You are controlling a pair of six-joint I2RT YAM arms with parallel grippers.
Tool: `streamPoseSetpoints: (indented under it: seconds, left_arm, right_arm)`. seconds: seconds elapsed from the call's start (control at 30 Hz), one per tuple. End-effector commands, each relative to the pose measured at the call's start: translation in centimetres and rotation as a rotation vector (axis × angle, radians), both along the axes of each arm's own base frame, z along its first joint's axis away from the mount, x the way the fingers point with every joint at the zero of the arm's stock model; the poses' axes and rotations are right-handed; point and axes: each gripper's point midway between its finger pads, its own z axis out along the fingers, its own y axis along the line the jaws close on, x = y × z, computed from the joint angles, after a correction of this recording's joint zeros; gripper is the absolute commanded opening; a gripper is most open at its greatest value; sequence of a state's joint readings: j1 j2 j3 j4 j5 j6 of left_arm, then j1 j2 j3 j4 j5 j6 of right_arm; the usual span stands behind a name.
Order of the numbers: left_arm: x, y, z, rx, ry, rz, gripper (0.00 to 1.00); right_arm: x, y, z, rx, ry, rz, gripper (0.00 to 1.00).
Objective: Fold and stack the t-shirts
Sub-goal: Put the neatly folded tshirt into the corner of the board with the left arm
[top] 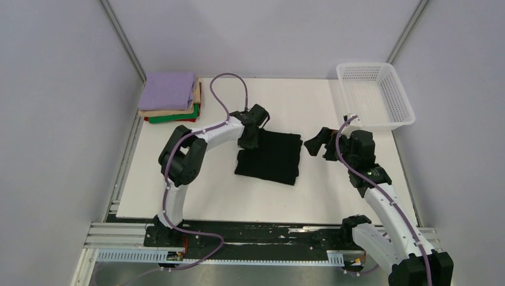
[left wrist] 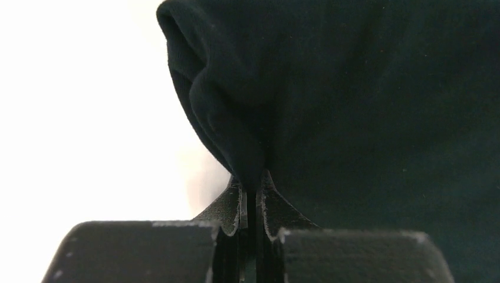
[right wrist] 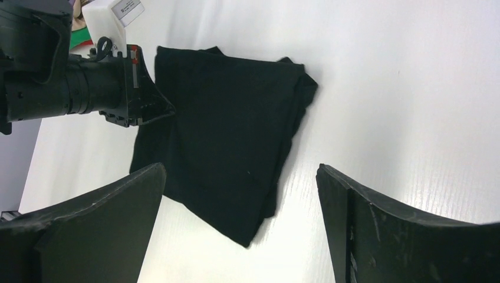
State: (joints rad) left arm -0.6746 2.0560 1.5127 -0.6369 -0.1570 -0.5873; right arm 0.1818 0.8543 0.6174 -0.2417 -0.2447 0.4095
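The folded black shirt [top: 269, 156] lies in the middle of the white surface [top: 208, 190]. The left tool [left wrist: 252, 200] pinches its edge tight. The right tool [top: 315, 147] is wide open, just beside the shirt. Other folded shirts [top: 171, 98] sit stacked in the far left corner.

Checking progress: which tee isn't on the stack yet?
The black tee, folded mid-table with the left pincer shut on its edge; the rest form the pile at the far-left corner.
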Motion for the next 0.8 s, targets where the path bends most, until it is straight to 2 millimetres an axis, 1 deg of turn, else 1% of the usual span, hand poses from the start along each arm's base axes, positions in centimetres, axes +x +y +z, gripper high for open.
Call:
streamPoseSetpoints:
  seconds: [0.0,0.03,0.07,0.1,0.13,0.17,0.2,0.23,0.27,0.33,0.37,0.4,0.47,0.5,0.53,0.63,0.67,0.77]
  left_arm:
    - [2.7,10.0,2.0,0.505,-0.127,0.041,0.0]
    - [3.7,10.6,3.6,0.553,-0.179,0.049,0.0]
    - [4.2,11.0,4.6,0.594,-0.199,0.023,0.0]
    - [5.2,11.6,6.0,0.635,-0.243,0.035,0.0]
    - [5.8,12.1,6.8,0.675,-0.255,0.005,0.0]
    - [6.8,12.7,8.0,0.704,-0.292,0.021,0.0]
    - [7.4,13.3,8.9,0.753,-0.305,-0.002,0.0]
    - [8.5,13.8,9.9,0.763,-0.33,0.014,0.0]
    - [9.0,14.7,10.9,0.823,-0.338,-0.006,0.0]
    - [11.1,16.1,13.2,0.862,-0.411,0.052,0.0]
    - [11.9,17.1,13.8,0.875,-0.423,0.068,0.0]
    - [12.9,17.5,14.7,0.89,-0.454,0.065,0.0]
    - [14.5,19.2,16.0,0.909,-0.481,0.086,0.0]
    - [15.0,19.6,16.5,0.918,-0.49,0.092,0.0]
    - [15.8,20.3,17.4,0.938,-0.507,0.101,0.0]
    - [17.2,21.9,19.2,0.98,-0.53,0.112,0.0]
    - [17.7,22.7,20.1,0.976,-0.551,0.141,0.0]
    - [18.7,24.1,21.9,0.974,-0.575,0.165,0.0]
  right_arm:
    - [0.4,0.0,1.4,0.002,-0.08,0.009,1.0]
    - [0.4,-0.1,1.4,-0.001,-0.083,0.006,1.0]
    - [0.4,-0.1,1.4,-0.003,-0.084,0.007,1.0]
    - [0.4,-0.1,1.4,-0.005,-0.086,0.008,1.0]
    - [0.4,-0.1,1.3,-0.007,-0.086,0.008,1.0]
    - [0.4,-0.1,1.3,-0.008,-0.087,0.006,1.0]
    - [0.4,-0.2,1.3,-0.009,-0.088,0.004,1.0]
    - [0.5,-0.2,1.3,-0.011,-0.088,0.001,1.0]
    - [0.5,-0.3,1.2,-0.013,-0.087,-0.002,1.0]
    - [0.5,-0.3,1.2,-0.016,-0.09,-0.003,1.0]
    - [0.6,-0.3,1.1,-0.016,-0.091,-0.004,1.0]
    - [0.6,-0.4,1.1,-0.018,-0.091,-0.006,1.0]
    - [0.7,-0.5,1.1,-0.022,-0.093,-0.011,1.0]
    - [0.7,-0.6,1.0,-0.025,-0.093,-0.019,1.0]
    - [0.7,-0.7,1.0,-0.027,-0.094,-0.022,1.0]
    - [0.9,-0.9,0.8,-0.032,-0.094,-0.035,1.0]
    - [1.0,-0.9,0.7,-0.033,-0.093,-0.038,1.0]
    - [1.2,-1.0,0.4,-0.039,-0.085,-0.046,1.0]
